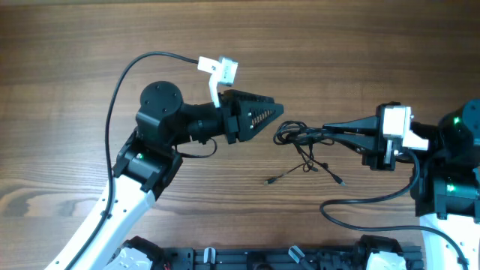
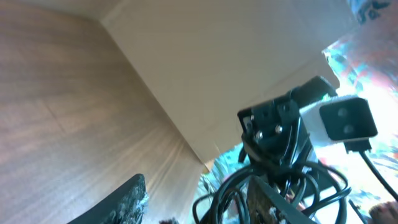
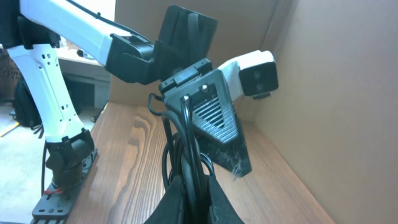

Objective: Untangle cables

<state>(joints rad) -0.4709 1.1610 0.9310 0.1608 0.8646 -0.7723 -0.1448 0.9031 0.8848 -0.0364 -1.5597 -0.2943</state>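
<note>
Cables [image 1: 298,136], thin and black, form a small tangle held above the wooden tabletop [image 1: 75,45], between the two arms. Two loose strands trail toward the arm bases and end in small plugs. The right end effector [image 1: 330,129] is closed on the tangle's right side, and its wrist view shows the strands rising from between its tips. The left end effector [image 1: 276,111] sits just beside the tangle without touching it, fingers [image 2: 127,200] parted, gripping nothing.

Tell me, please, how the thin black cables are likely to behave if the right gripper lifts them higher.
Probably floppy: the cables hang in loose loops with ends dangling above the table. Likely very light, being far thinner than the right gripper. The bunch would probably rise together, since loops cross.
</note>
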